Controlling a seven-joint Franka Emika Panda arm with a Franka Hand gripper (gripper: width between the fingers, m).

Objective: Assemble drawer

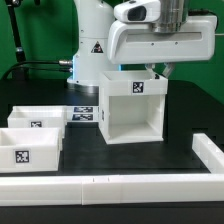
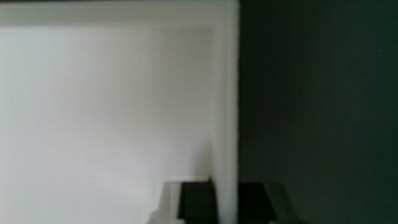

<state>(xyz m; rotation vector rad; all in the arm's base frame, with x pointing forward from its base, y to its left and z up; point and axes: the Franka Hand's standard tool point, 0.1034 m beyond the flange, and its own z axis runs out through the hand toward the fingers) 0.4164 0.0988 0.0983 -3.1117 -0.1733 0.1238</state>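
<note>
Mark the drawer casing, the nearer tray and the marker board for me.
Drawer casing (image 1: 133,108): exterior view, inner back wall.
Nearer tray (image 1: 42,157): exterior view, front wall beside its tag.
Marker board (image 1: 84,117): exterior view, exposed strip carrying tags.

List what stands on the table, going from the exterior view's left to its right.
front tray → marker board → casing → right border block. The rear tray is overlapped by the front one, so it is left out.

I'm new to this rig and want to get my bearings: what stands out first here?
The tall white casing stands mid-table, open front toward the camera, with the gripper at its top edge, fingers either side of a wall. Two shallow trays sit on the exterior view's left.
</note>
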